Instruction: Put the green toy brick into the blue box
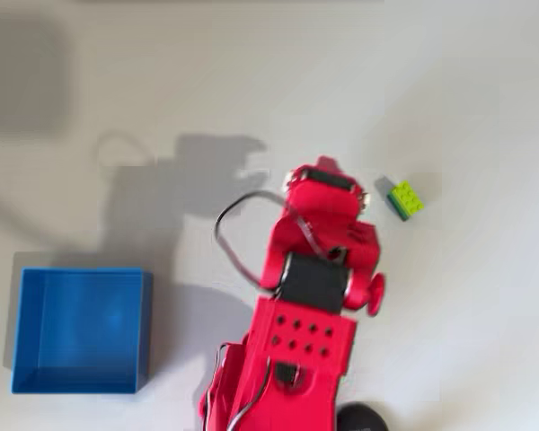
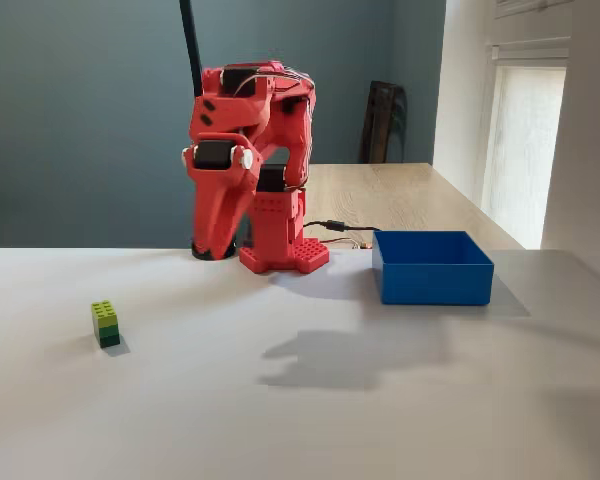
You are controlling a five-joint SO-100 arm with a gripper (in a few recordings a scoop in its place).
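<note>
The green toy brick [image 1: 404,199] stands alone on the white table, lime-green on top and darker green below. It is at the right in the overhead view and at the left in the fixed view [image 2: 105,324]. The blue box [image 1: 81,330] sits empty on the opposite side of the arm, near the base [image 2: 432,270]. My red arm is folded up over its base, and the gripper [image 2: 217,245] hangs pointing down at the table, with its jaws slightly apart and nothing in them. From above, the gripper [image 1: 319,175] is a short way left of the brick and not touching it.
The red base [image 2: 280,250] stands at the table's edge with a black cable [image 1: 229,238] looping beside it. A black round object [image 1: 359,417] lies next to the base. A wooden table [image 2: 400,195] and a dark chair stand behind.
</note>
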